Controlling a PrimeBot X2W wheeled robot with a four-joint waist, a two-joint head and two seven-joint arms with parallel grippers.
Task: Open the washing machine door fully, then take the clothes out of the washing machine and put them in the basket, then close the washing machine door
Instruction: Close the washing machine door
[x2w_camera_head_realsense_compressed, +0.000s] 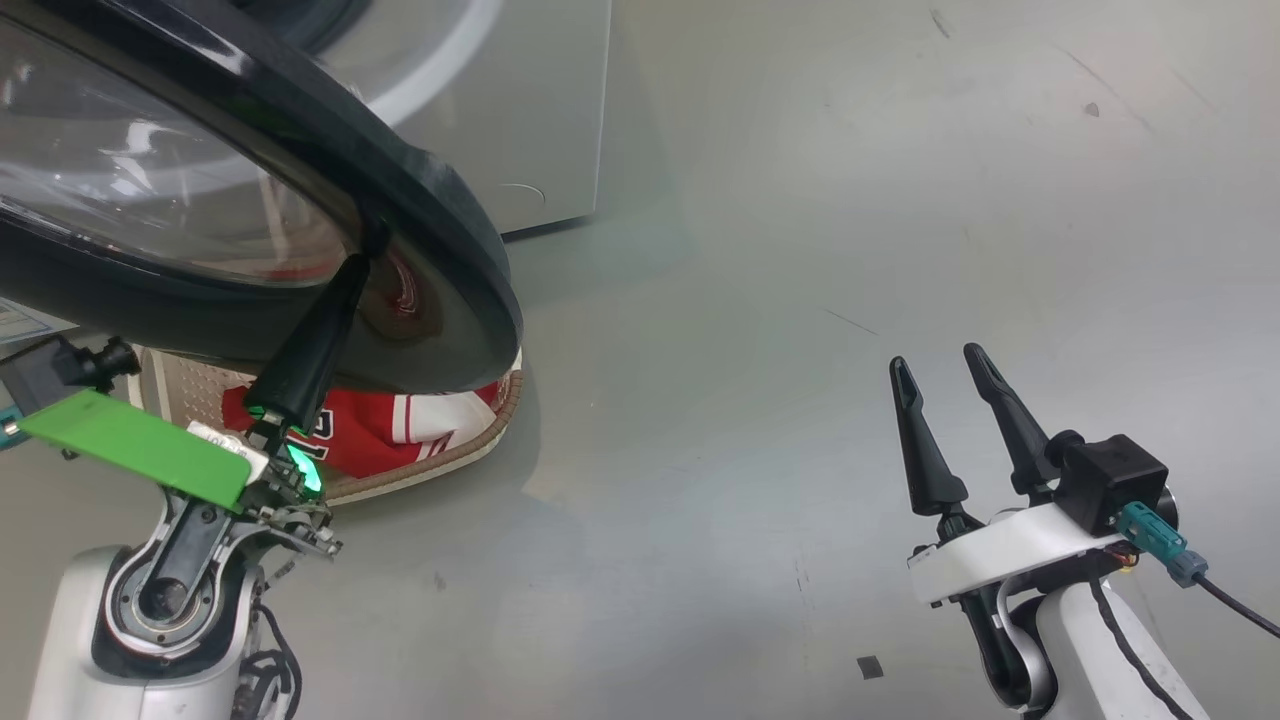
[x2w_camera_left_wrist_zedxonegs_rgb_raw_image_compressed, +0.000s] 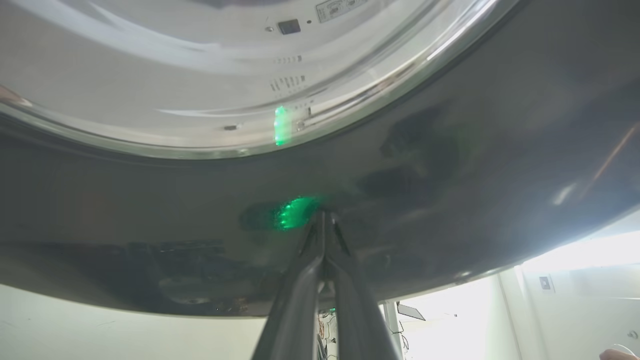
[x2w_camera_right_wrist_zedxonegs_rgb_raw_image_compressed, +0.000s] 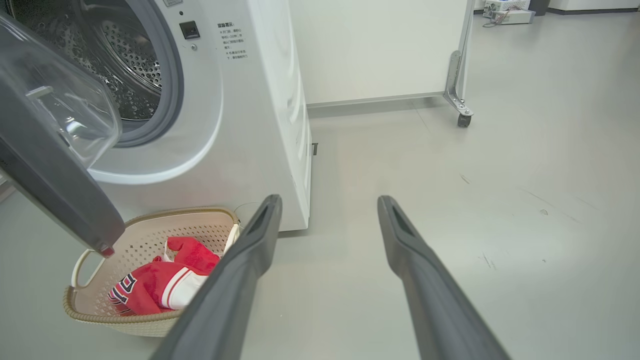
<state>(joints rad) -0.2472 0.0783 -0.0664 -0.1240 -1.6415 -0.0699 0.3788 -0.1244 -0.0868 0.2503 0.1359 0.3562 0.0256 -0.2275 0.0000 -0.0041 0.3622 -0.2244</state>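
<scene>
Washer: white front-loader, ahead and to the left of the right gripper, well apart from it. Porthole uncovered, steel drum showing.

Floor: grey, scuffed, under both arms.

Door: swung out from the washer, partly open, black rim with a clear glass bowl. It sits right at the tips of the left gripper, above and in front of that wrist. From the right gripper it is far left, its lower edge hanging over the basket.

White partition on a caster: far ahead of the right gripper, slightly right.

Basket: cream, brown rim, on the floor at the foot of the washer. It is beneath the door, just past the left gripper, and low left of the right gripper's left finger.

Clothes: red with white trim and lettering, lying inside the basket.

Left gripper: fingers pressed together, nothing between them. Tips are against the door's glossy black rim, with a green glow reflected beside them.

Right gripper: fingers spread wide, empty, over bare floor, well apart from everything.

Green tag: on the left wrist, behind the fingers.
</scene>
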